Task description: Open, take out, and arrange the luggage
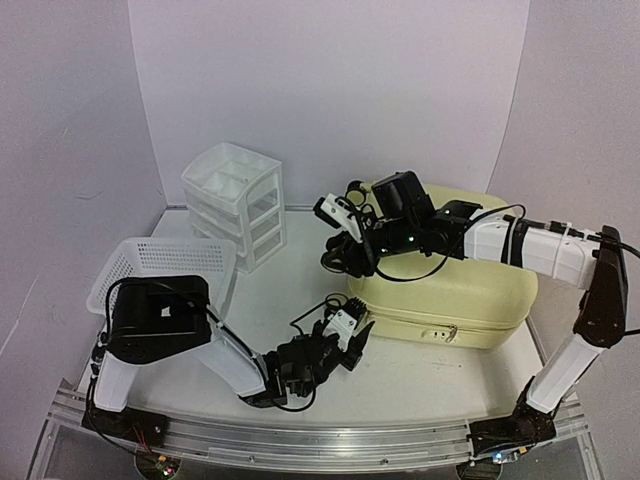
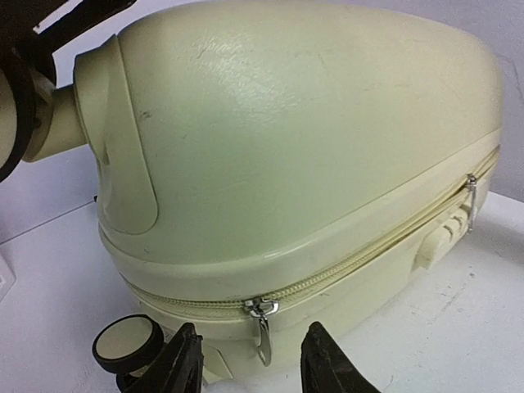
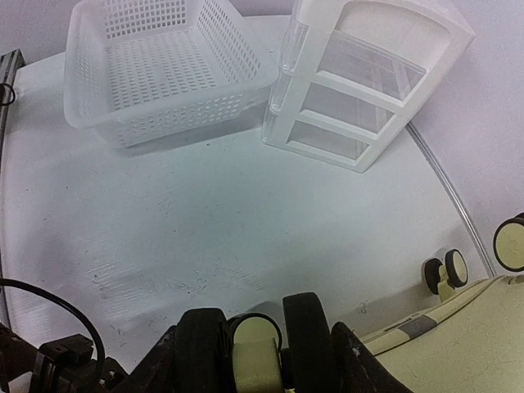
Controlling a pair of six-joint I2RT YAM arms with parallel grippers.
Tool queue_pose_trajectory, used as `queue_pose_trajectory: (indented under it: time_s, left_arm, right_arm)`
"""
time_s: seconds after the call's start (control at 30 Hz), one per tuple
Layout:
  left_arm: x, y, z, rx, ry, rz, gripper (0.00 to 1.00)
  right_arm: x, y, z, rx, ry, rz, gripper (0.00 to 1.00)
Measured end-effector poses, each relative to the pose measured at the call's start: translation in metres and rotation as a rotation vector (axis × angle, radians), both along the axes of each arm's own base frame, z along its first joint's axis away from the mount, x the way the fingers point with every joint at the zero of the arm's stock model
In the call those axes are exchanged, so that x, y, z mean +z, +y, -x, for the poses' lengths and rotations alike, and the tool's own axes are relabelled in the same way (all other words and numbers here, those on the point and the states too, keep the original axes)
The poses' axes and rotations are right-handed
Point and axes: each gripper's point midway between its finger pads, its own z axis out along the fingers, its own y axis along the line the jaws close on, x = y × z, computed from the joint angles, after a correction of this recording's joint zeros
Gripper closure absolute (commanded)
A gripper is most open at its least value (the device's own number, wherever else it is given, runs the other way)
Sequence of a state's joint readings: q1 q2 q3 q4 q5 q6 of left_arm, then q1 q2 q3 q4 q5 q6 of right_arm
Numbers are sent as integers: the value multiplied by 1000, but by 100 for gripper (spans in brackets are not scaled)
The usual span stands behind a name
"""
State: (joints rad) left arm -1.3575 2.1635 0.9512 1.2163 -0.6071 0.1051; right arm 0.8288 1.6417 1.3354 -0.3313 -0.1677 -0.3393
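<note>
As viewed from overhead, entries run from frame left to frame right.

Basket [image 1: 170, 258]: white plastic with open mesh walls and floor, rectangular with a flared rim. Sits at the left of the frame on the white table [image 1: 420, 370].

Drawer unit [image 1: 235, 200]: white plastic frame with three stacked clear drawers, boxy. Stands upper left of centre, just beside the basket.

Left claw [image 2: 252, 344]: black fingers apart, low against the luggage's near side. One finger stands on either side of the zipper pull, with a gap showing on both sides.

Zipper pull [image 2: 263, 327]: small silver metal tab hanging from a cream zipper.

Luggage [image 1: 450, 290]: pale yellow hard shell, finely grained, with rounded corners. Lies flat on the table, right of centre. The zipper is closed along the seam, and a second metal pull sits by a moulded block farther right.

Right claw [image 3: 252, 323]: black fingers clamped on a spinner wheel [image 3: 255, 360], cream hub in a black tyre, at the luggage's left end.
</note>
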Motion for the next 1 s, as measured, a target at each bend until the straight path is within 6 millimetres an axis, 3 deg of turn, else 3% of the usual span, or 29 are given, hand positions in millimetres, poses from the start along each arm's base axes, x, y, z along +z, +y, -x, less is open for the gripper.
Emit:
queue_pose_trajectory:
  time_s: [0.2,0.3,1.0]
  left_arm:
    - [-7,-2,-6,37,2,-6,61]
    - [-6,-3,-8,45,3,-2,71]
    - [-12,-4,-16,107,12,-42,91]
  right_arm:
    - [0,-1,-1,-20,14,-7,56]
    - [0,-1,-2,-20,14,-7,57]
    - [0,-1,-2,-21,14,-8,57]
